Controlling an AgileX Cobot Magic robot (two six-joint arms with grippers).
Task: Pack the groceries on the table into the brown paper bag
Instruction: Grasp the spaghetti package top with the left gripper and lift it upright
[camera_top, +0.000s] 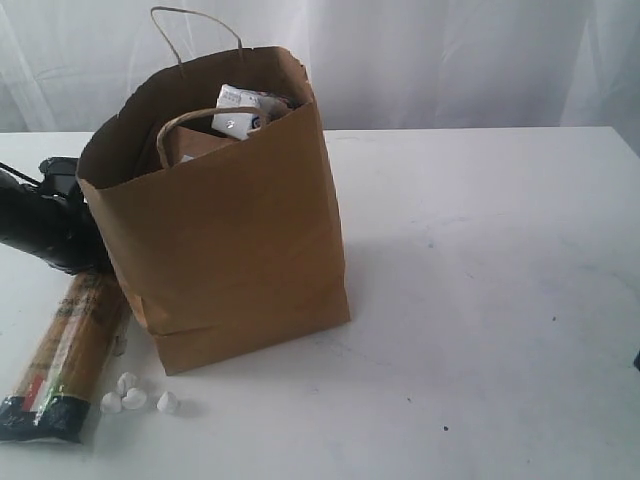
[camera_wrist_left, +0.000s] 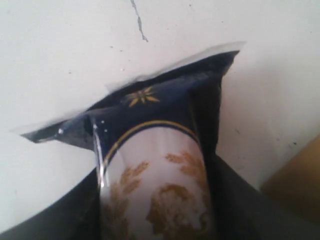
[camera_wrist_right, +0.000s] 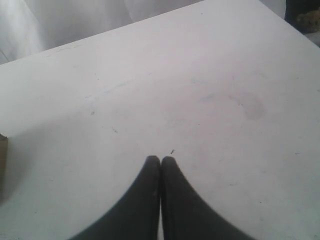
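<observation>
The left fingers (camera_wrist_left: 60, 220) straddle the spaghetti packet (camera_top: 65, 345), which lies on the tabletop (camera_top: 480, 300) beside the brown paper bag (camera_top: 230, 230); grip unconfirmed. The right fingers (camera_wrist_right: 150, 200) are pressed together, empty. Recommend clamping squarely and lifting clear of the bag's rim.

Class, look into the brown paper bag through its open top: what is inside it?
A white-blue carton pokes up near the mouth of the brown paper bag. Anything lower down is hidden by the bag's walls.
</observation>
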